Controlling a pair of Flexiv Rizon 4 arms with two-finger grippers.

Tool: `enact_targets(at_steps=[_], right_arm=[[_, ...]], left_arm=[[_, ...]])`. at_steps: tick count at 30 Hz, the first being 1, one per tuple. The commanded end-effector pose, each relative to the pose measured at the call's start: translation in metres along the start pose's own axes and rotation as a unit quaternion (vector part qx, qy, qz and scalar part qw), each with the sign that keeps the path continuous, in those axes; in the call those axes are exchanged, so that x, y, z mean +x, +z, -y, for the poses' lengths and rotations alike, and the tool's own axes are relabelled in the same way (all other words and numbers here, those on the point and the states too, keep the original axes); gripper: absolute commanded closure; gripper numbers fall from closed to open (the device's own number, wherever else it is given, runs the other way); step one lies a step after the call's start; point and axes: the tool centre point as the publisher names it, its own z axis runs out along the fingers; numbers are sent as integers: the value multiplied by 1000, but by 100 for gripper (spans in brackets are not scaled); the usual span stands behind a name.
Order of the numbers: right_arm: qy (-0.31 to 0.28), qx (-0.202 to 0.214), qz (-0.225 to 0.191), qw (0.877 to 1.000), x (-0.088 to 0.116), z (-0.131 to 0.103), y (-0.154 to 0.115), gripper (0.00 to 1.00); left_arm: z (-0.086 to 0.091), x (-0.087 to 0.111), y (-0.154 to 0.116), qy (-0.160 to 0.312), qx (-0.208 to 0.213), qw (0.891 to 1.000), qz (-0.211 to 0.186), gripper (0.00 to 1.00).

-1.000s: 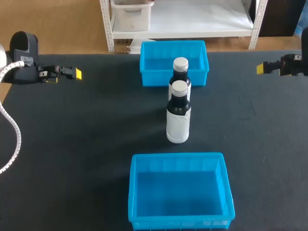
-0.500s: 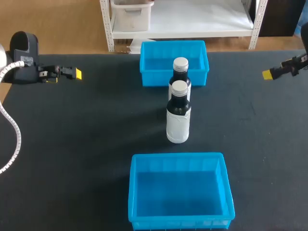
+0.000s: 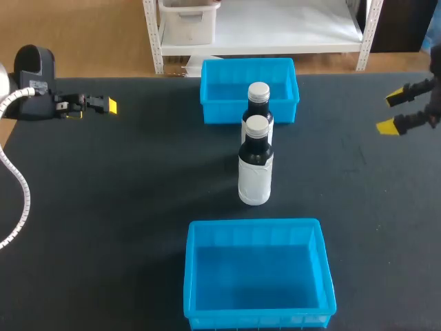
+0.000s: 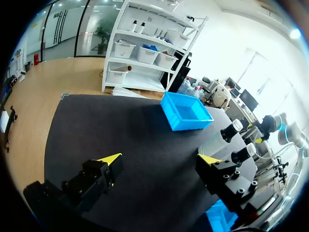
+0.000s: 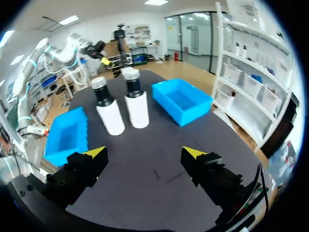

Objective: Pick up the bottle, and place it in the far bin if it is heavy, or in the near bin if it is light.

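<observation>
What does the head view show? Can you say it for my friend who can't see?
Two dark bottles with white labels, the front bottle and the back bottle, stand upright on a black table between the far blue bin and the near blue bin. The left gripper and right gripper hang empty at the sides.

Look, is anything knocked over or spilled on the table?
No. The near bottle and the far bottle both stand upright with their caps on, between the far bin and the near bin. Nothing is spilled, and both bins sit flat.
</observation>
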Motion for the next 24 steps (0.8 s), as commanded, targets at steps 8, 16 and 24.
enact_targets(at_steps=[8, 16, 24], right_arm=[[-211, -319, 55, 922, -5, -28, 26, 0], [-200, -313, 26, 928, -12, -45, 49, 0], [-200, -313, 26, 928, -12, -45, 49, 0]], left_arm=[[0, 0, 0, 0, 0, 1000, 0, 0], [0, 0, 0, 0, 0, 1000, 0, 0], [0, 0, 0, 0, 0, 1000, 0, 0]])
